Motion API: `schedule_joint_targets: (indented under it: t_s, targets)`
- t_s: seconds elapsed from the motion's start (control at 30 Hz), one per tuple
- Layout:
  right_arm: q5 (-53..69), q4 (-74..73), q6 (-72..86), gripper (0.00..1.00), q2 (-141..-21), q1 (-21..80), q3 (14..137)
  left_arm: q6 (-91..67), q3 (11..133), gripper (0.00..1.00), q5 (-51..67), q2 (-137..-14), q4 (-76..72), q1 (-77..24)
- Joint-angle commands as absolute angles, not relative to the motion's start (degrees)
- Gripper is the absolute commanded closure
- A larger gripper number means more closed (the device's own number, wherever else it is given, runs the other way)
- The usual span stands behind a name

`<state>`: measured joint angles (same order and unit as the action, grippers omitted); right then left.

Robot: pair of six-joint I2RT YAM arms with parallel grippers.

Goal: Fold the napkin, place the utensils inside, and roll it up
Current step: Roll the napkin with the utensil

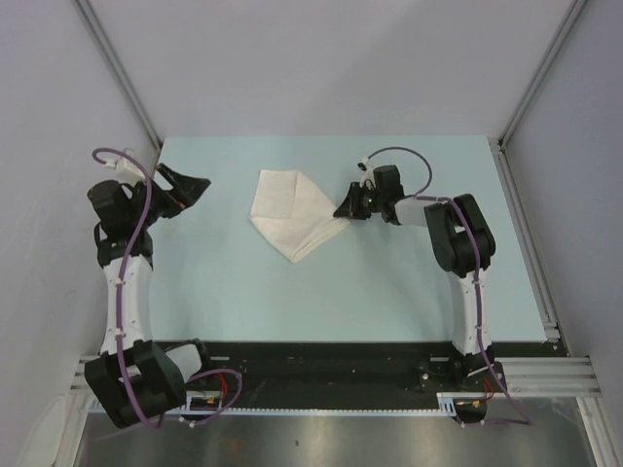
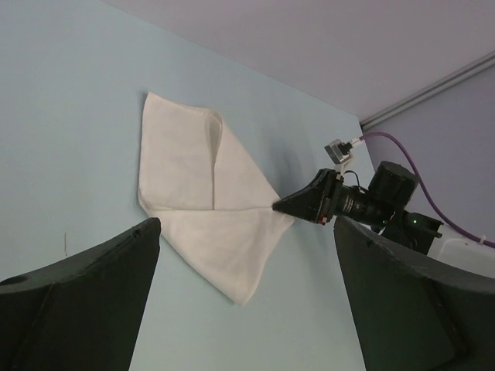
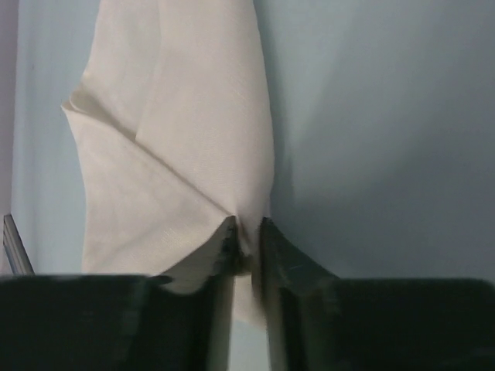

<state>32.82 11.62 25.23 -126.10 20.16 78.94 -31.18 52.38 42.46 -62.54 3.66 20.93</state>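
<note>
On the pale blue bench (image 1: 389,282), between the two arms and a little toward the far side, you have the napkin (image 1: 292,209) lying mostly flat. It is cream-white and partly folded: the layers overlap, with a crease running down its middle, a broad edge facing the far side and a narrower point facing the near edge. From the left wrist view you can see the napkin (image 2: 193,185) as a square-cornered panel with a triangular flap spreading out beneath it toward the other arm. Your right arm reaches in low from the right side, and its right claw (image 1: 343,211) meets the cloth at its right-hand corner. In the right wrist view the napkin (image 3: 186,131) draws in to a gathered point, and the right claw (image 3: 246,232) has its two fingers nearly together with that corner pinched between them, the fabric puckering into folds just ahead of the tips. The same pinch shows from the left wrist view, where the right claw (image 2: 278,206) touches the tip of the flap. Your left claw (image 1: 193,187) sits over the left side of the bench, well apart from the napkin, and the left claw (image 2: 247,224) has its fingers spread wide with nothing between them.
</note>
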Motion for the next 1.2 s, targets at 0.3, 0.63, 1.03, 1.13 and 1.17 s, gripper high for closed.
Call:
schedule_joint_targets:
  t_s: [0.3, 0.63, 1.03, 1.13, 1.17]
  targets:
    - [23.31, 17.04, 31.2, 1.0, -107.68, 21.53, 54.96, -30.85, 48.18, 0.02, 36.04, -60.3, 4.3, 10.67]
    - [7.31, 18.81, 39.98, 1.0, -87.38, 29.26, 29.72, -44.64, 26.12, 0.04, 24.61, -54.93, -10.63, -10.62]
    - [10.37, 19.16, 40.78, 0.43, -77.7, 29.8, 20.65, -51.5, 15.74, 0.22, 23.47, -64.95, -23.02, -19.95]
    - [11.25, 18.81, 40.08, 0.41, -77.26, 29.09, 20.74, -51.42, 15.03, 0.26, 21.8, -66.97, -23.99, -20.56]
    - [11.25, 18.81, 39.82, 0.41, -77.17, 29.0, 20.74, -51.5, 14.94, 0.28, 21.8, -68.28, -24.86, -20.65]
